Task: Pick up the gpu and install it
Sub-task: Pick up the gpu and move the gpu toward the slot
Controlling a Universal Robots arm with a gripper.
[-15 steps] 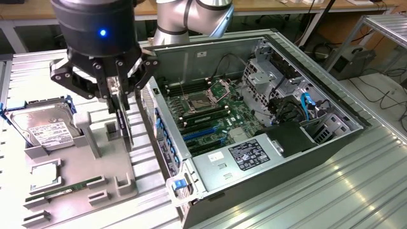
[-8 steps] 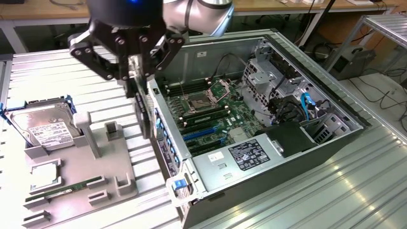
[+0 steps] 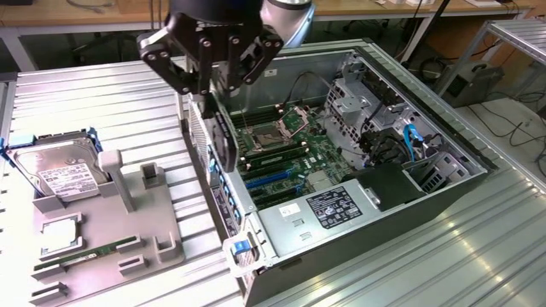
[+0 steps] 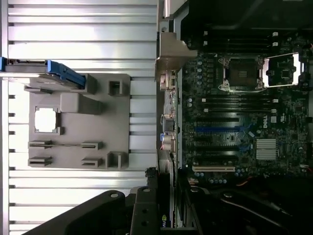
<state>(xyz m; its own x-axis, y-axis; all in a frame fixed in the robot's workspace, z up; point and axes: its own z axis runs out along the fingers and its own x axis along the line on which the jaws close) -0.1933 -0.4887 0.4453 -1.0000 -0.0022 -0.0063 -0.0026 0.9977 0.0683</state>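
Note:
My gripper [image 3: 211, 86] is shut on the gpu [image 3: 224, 137], a thin black card that hangs edge-down from the fingers. The card is in the air over the open computer case [image 3: 341, 249], just above the case's rear wall on the exterior view's left side. In the wrist view the gpu [image 4: 167, 103] appears edge-on with its silver bracket [image 4: 171, 54] at the far end, running between the black fingers [image 4: 146, 205]. The motherboard [image 3: 282, 150] with its blue expansion slots [image 4: 220, 129] lies beside and below the card.
A grey fixture [image 3: 115, 220] on the ribbed metal table holds a hard drive [image 3: 60, 173] in a blue carrier, a processor chip [image 3: 61, 233] and a green memory stick [image 3: 85, 252]. Inside the case are a labelled power supply [image 3: 337, 206], drive cages and cables [image 3: 410, 144].

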